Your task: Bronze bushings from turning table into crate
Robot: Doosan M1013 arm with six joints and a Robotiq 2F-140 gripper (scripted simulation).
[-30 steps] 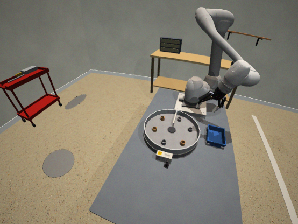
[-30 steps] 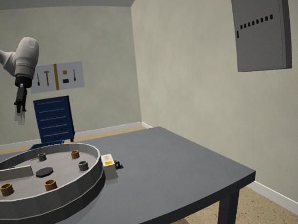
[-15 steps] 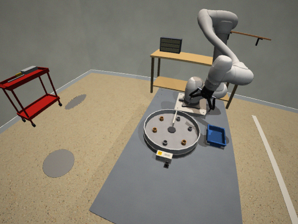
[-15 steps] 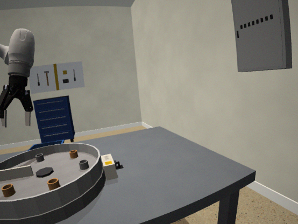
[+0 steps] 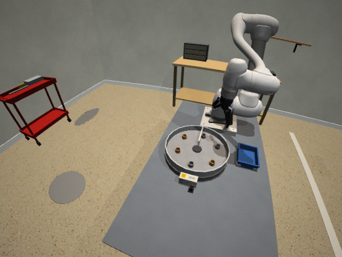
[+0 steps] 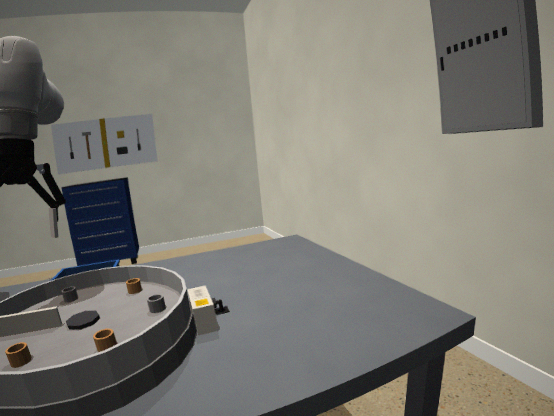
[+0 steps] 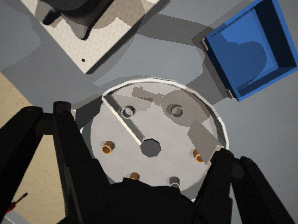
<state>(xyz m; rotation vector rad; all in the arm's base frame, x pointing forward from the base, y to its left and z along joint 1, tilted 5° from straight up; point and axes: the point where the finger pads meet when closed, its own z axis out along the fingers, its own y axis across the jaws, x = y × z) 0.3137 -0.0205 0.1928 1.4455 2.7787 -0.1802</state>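
A: Table (image 5: 200,216) (image 6: 300,300) (image 7: 270,165) first, then the turning table (image 5: 197,157) (image 6: 125,370) (image 7: 155,125) on it. Crate?
B: Blue crate (image 5: 247,155) (image 6: 85,270) (image 7: 240,55), just beside the turning table, apart from it. No bushing seen inside.
A: Jaws?
B: Wide apart, nothing between them. They hang well above the bushings, near the rim on the robot's side in the top view.
A: Now the small pieces.
B: Six bushings, all upright, bores up. The bronze bushing on the crate side (image 5: 212,162) (image 6: 133,286) (image 7: 198,157) sits towards the right-hand fingertip in the wrist view, off the middle of the gap. Two more, the far bronze bushing (image 5: 184,136) (image 6: 18,355) (image 7: 107,145) and the middle bronze bushing (image 5: 178,150) (image 6: 104,340) (image 7: 134,176), lie across the hub from the crate. Steel ones stand in between.
A: So the approach turns on that offset?
B: My judgement, yes: centre the gap over one bronze piece, then straight down. (Whether the disc is turning, I can't tell; if so, lead it.) A steel neighbour could get nudged.
A: Progress?
B: Likely the start. Each should be set down gently, or it may roll in the crate.
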